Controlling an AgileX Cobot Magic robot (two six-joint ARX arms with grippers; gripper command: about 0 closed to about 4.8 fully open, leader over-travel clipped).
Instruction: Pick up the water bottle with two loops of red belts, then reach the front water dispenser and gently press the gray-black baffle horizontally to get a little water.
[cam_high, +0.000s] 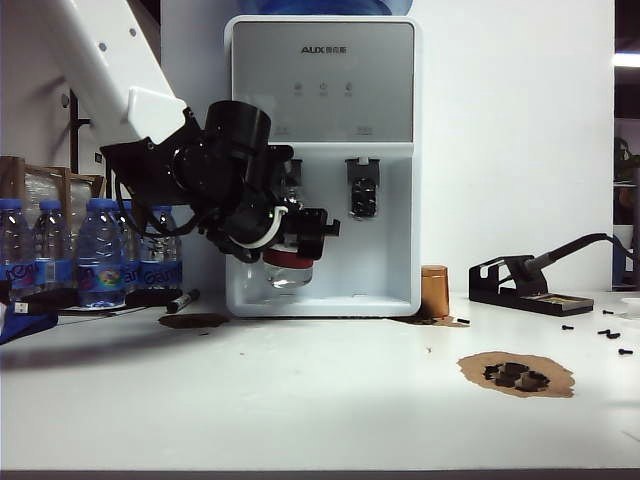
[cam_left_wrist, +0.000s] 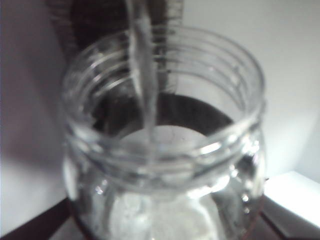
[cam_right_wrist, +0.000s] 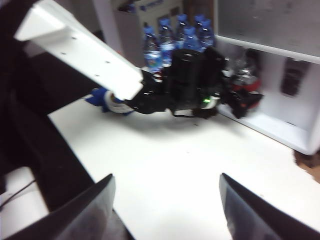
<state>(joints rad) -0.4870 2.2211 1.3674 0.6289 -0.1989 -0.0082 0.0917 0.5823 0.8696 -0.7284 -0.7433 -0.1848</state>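
Only the exterior view gives the full layout: the left gripper (cam_high: 300, 235) holds the bottle (cam_high: 288, 268) inside the recess of the dispenser (cam_high: 322, 165), under the left of its two dark paddles, with the bottle's base clear of the recess floor. One red band and the clear bottom of the bottle show below the fingers; the neck and the left paddle are partly hidden behind the gripper body. The right paddle (cam_high: 362, 188) hangs free. A row of blue-capped bottles (cam_high: 90, 250) stands left of the dispenser, and a marker (cam_high: 182, 299) lies on the table (cam_high: 300, 400) in front of them. To the right stand a copper-coloured cup (cam_high: 434, 292) and a black stand (cam_high: 520, 285). The left wrist view fills with the bottle's wide threaded mouth (cam_left_wrist: 160, 100), seen from above, with a thin stream of water (cam_left_wrist: 145, 85) running down into it; the gripper's fingers show at the lower corners, and the picture is blurred. The right wrist view shows the right gripper (cam_right_wrist: 165, 205) over the bare table, well apart from the dispenser, its two fingers (cam_right_wrist: 90, 210) spread wide with nothing between them. It also shows the left arm (cam_right_wrist: 190, 80) from the side, clamped on the bottle, red band (cam_right_wrist: 245, 87) visible, though motion blur hides detail. The right gripper is outside the exterior view.
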